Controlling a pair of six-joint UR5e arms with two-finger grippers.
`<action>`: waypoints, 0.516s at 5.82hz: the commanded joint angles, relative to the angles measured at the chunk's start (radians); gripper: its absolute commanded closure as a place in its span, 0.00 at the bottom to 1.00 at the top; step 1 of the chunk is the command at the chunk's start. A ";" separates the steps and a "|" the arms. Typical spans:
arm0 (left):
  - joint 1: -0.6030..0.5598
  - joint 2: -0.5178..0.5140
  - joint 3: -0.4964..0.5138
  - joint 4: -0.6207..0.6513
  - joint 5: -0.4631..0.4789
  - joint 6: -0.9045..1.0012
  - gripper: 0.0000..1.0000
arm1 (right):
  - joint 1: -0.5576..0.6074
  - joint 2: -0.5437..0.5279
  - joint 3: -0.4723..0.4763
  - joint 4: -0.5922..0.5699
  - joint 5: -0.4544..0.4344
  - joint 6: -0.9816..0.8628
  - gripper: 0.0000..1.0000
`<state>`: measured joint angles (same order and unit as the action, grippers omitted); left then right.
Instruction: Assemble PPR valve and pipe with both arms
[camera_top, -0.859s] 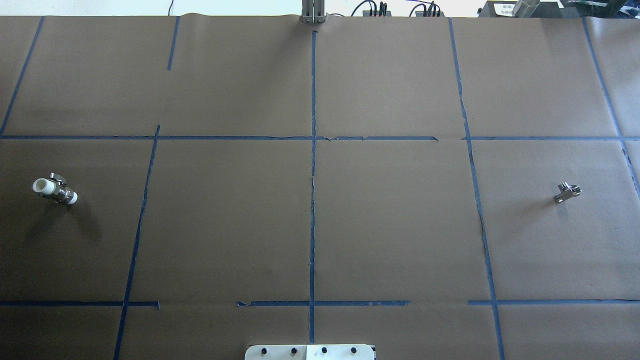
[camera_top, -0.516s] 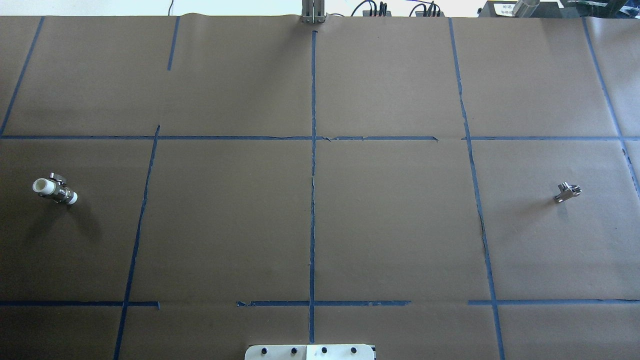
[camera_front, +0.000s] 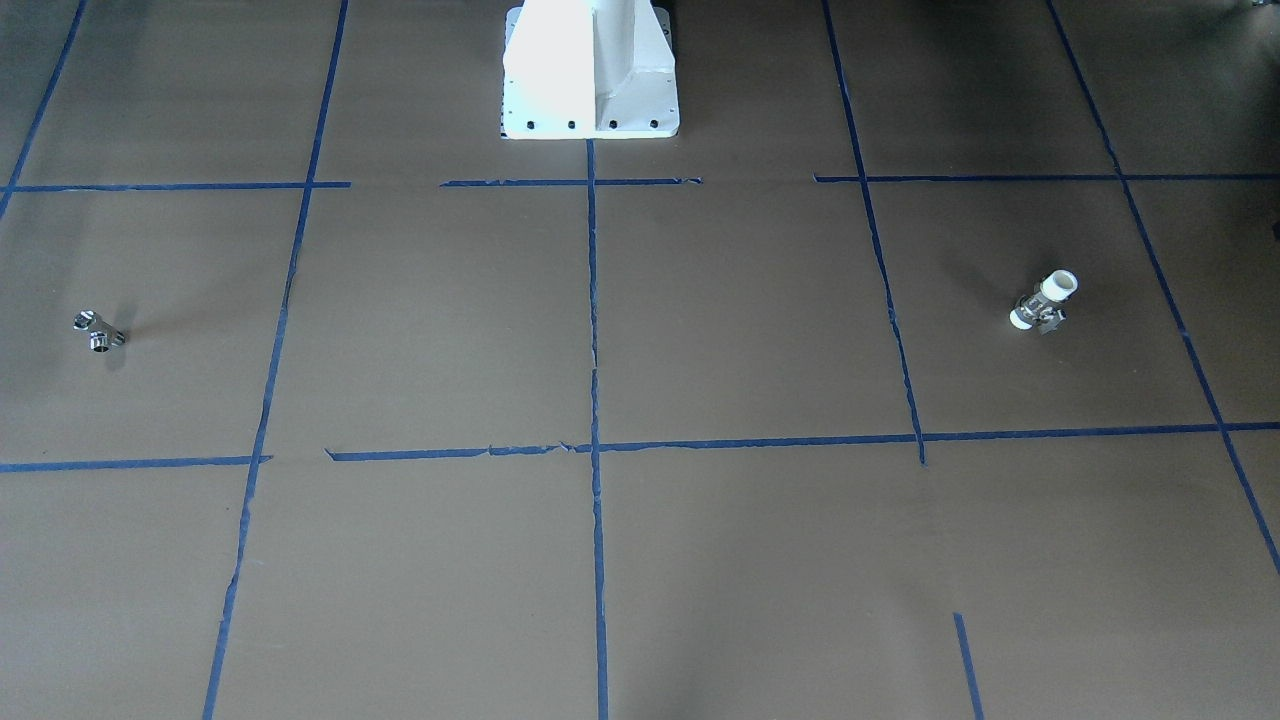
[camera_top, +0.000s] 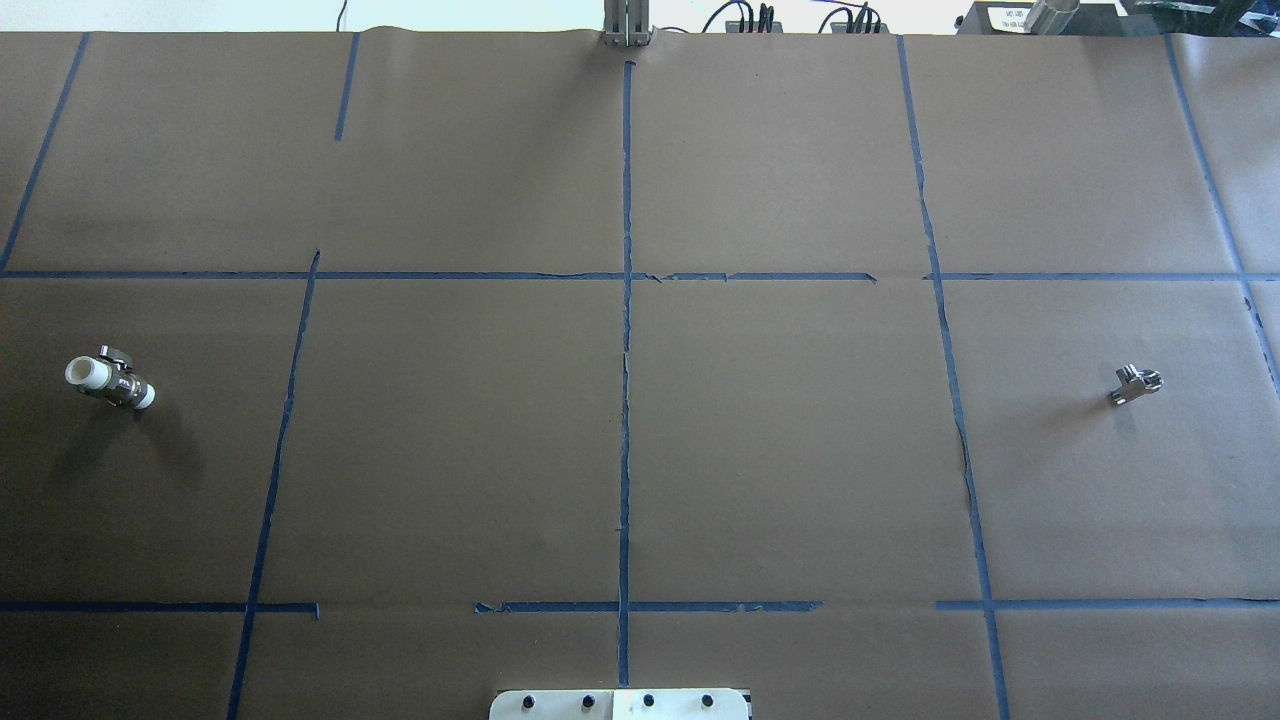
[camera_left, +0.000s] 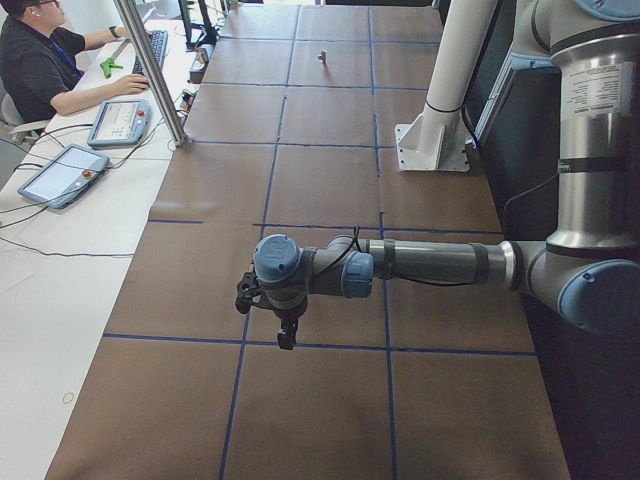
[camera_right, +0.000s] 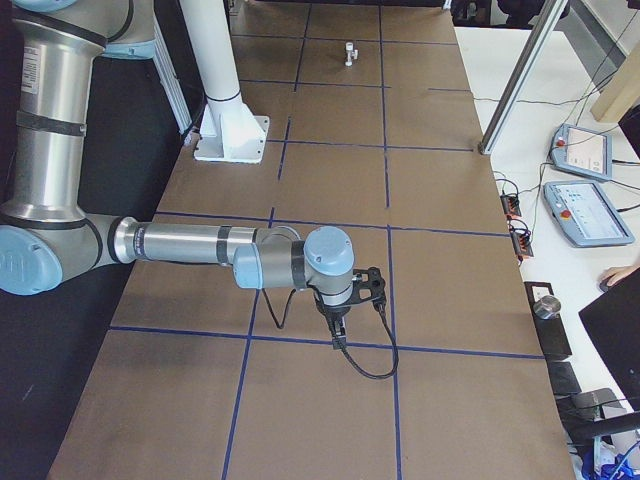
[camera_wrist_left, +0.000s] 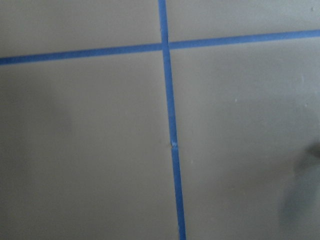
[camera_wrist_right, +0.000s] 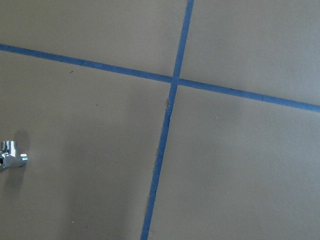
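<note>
**Front-facing view.** Shows the PPR valve lying on its side on the bench at the robot's left. Shows the pipe far off at the robot's right, well apart from the valve, and the white pedestal at the robot's edge of the bench, midway across. Catches no arm and no claw.

**Overhead view.** Repeats that layout: PPR valve near the left edge, pipe near the right. Misses both claws again.

**Exterior left view.** Adds what the two above lack: the left arm stretched low over the bench, left claw pointing down. Cannot tell whether released or clenched. Grasping neither part, with both down on the bench. Picks out the pipe as a speck at the far end, but not the valve.

**Exterior right view.** Mirrors that with the right claw, also pointing down. Cannot tell its state either. Shows the valve far away.

**Left wrist view.** Gives only a blue tape cross on bare paper, with just the valve's tip at the right edge.

**Right wrist view.** Catches the pipe at the frame's left edge.

**Step in hand, judged.** Looks like the opening reach.
- Slide the right claw over until the pipe sits centred in the wrist view.
- Close across the pipe's body, not the threads.
- Bring the valve fully into the left wrist view first, then grip its metal middle and leave a white end free for mating.
</note>
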<state>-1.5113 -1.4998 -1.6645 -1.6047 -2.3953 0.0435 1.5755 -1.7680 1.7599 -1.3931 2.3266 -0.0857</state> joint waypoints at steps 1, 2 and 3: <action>-0.001 -0.045 -0.003 -0.021 -0.005 0.006 0.00 | -0.006 0.001 -0.034 0.043 0.003 0.004 0.00; -0.003 -0.031 -0.001 -0.099 -0.005 -0.002 0.00 | -0.006 -0.001 -0.043 0.049 -0.006 -0.017 0.00; 0.002 -0.022 -0.004 -0.159 -0.008 -0.013 0.00 | -0.018 0.001 -0.040 0.054 -0.003 -0.017 0.00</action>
<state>-1.5119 -1.5296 -1.6667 -1.7064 -2.4014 0.0392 1.5655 -1.7680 1.7212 -1.3443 2.3236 -0.0982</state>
